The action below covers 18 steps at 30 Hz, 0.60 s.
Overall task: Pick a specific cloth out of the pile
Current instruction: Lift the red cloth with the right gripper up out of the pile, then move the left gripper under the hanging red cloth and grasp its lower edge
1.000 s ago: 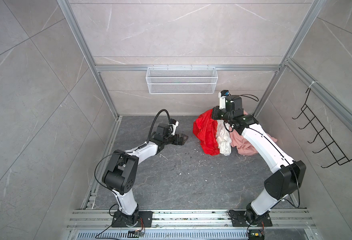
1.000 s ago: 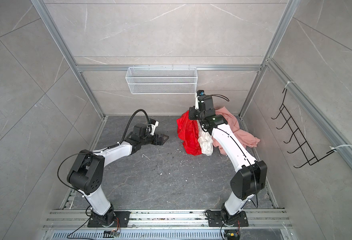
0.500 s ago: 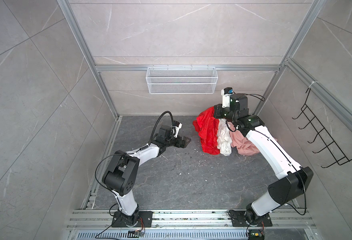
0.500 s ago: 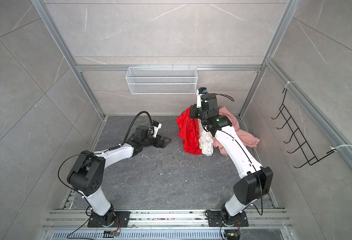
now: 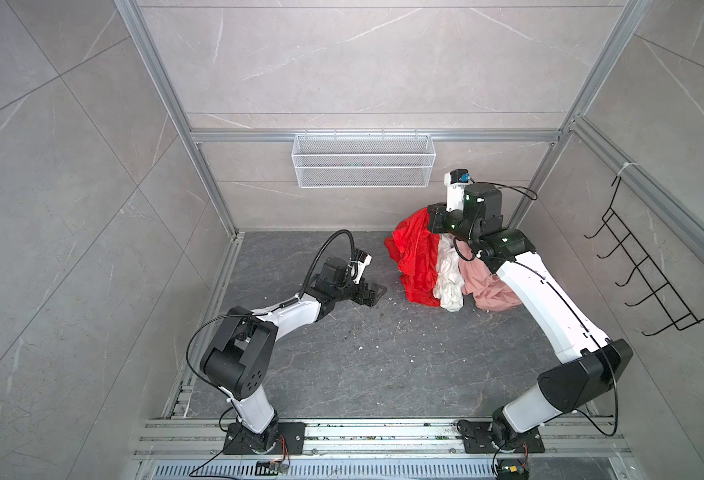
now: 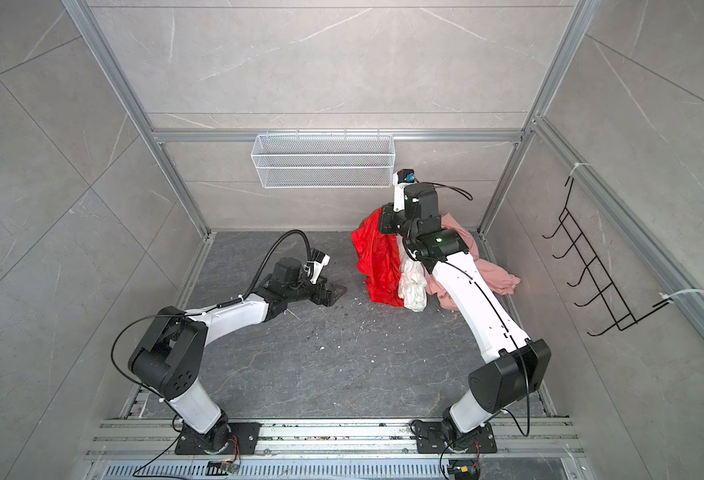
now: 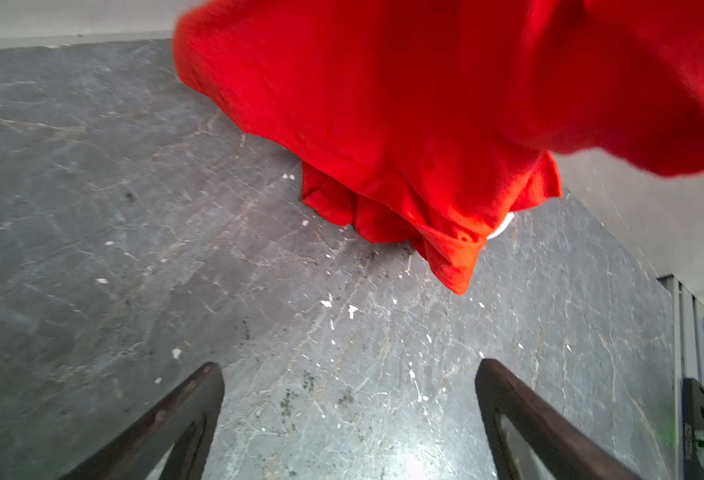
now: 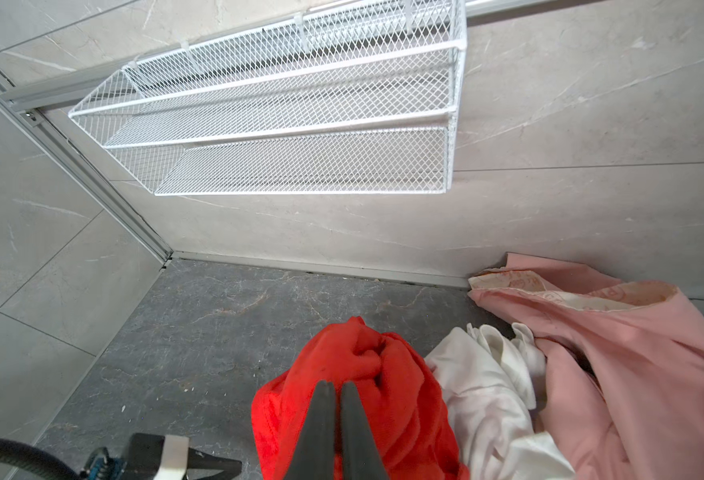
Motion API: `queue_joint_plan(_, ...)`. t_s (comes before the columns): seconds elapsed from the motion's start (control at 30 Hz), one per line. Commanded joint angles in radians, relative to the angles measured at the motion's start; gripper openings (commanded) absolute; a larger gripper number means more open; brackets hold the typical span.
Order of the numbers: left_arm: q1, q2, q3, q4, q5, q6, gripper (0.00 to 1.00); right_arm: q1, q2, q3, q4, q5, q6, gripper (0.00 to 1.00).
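— Where is the red cloth?

— The red cloth [image 5: 417, 257] hangs at the left side of the pile [image 6: 410, 286] and touches the white cloth [image 5: 449, 276]. The pink cloth [image 5: 487, 286] is to the right of that one. My right hand [image 8: 338, 384] is fully closed on a bunched fold at the top of it and holds it up.

— And its long axis?

— Nearly upright, from the pinch down to the surface [image 5: 383, 353], where the lower hem seems to rest. The pinched end points up, and the hem points down and a little toward the near edge.

— Which hand is nearer for the next move?

— The right one has it. My left hand [image 7: 348, 363] is low, wide open, and holds nothing. The hem lies straight ahead of it, near but apart. I think I should pull the cloth leftward, away from the white one, so it comes free.
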Motion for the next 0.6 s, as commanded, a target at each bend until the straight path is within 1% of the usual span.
queue_joint_plan(0.0,-0.019,-0.047,0.003,0.068,-0.003,0.042,0.98,0.008,-0.046,0.056,0.033,-0.021,0.023,0.00)
queue_joint_plan(0.57,-0.046,-0.112,-0.034,0.091,0.003,0.038,0.98,0.048,-0.053,0.168,0.002,-0.035,0.023,0.00)
